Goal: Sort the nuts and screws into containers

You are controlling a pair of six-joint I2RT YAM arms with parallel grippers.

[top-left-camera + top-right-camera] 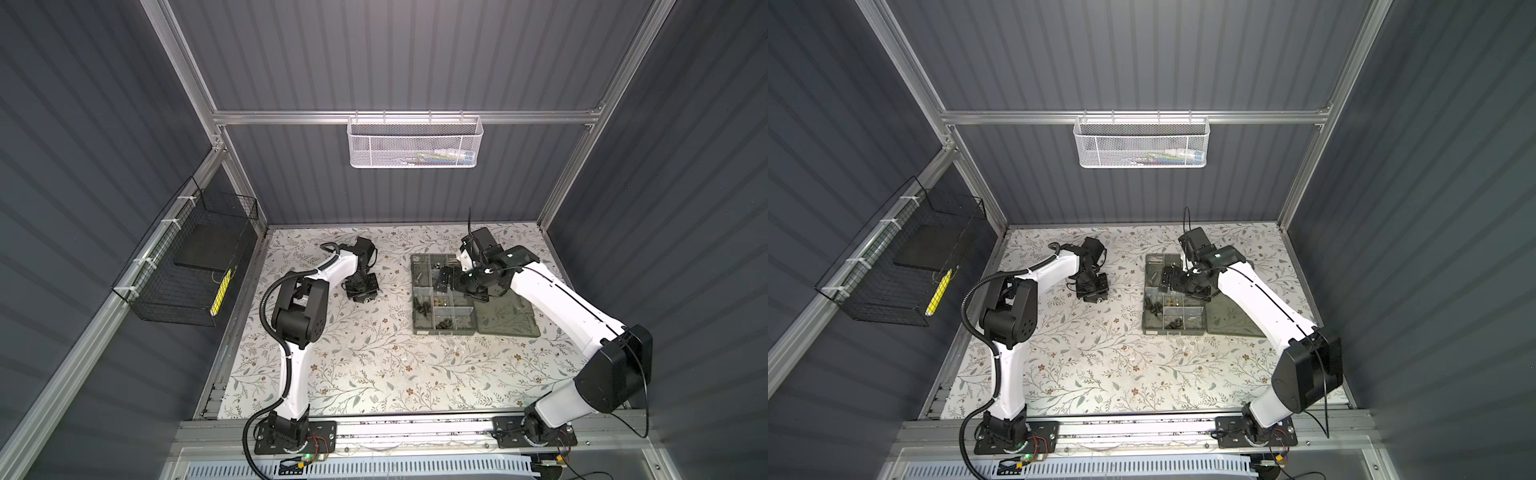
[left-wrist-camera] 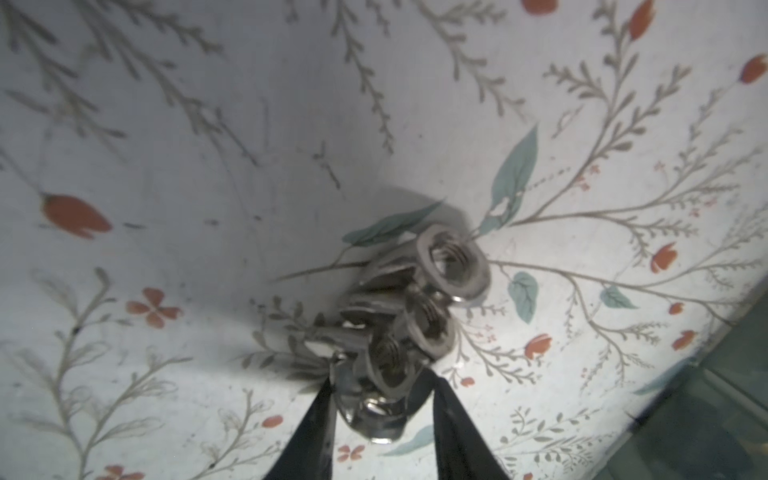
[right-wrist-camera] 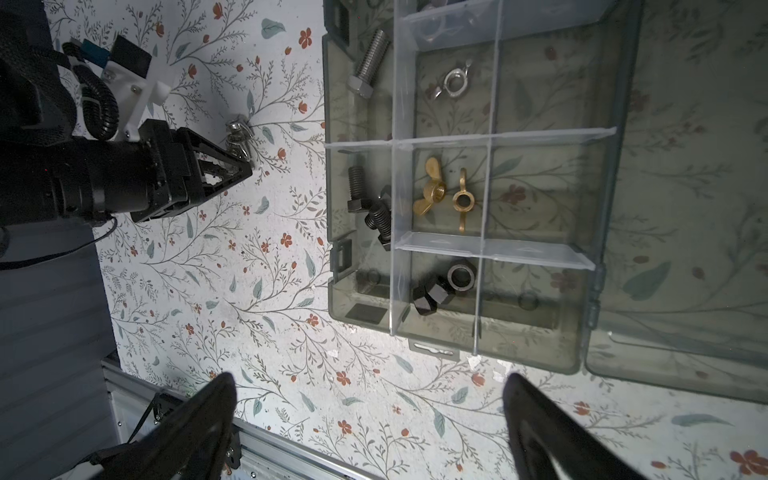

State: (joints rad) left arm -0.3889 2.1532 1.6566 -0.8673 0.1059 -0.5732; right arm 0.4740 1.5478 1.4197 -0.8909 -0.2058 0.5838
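Your left fingers point(image 2: 316, 424) pinch the silver nuts point(image 2: 415, 316) (down on the table point(image 2: 166, 124)), right fingers point(image 3: 208, 415) hang wide open near the organiser box point(image 3: 552, 199).

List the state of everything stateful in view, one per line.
left gripper: jaws close either side of the silver nuts; firm grip unclear.
silver nuts: clustered on the table, unsorted.
right gripper: open, empty, over the organiser box.
organiser box: open, partly filled.
lid: swung flat on the table.
brass wing nuts: together in one compartment.
black nuts: together in one compartment.
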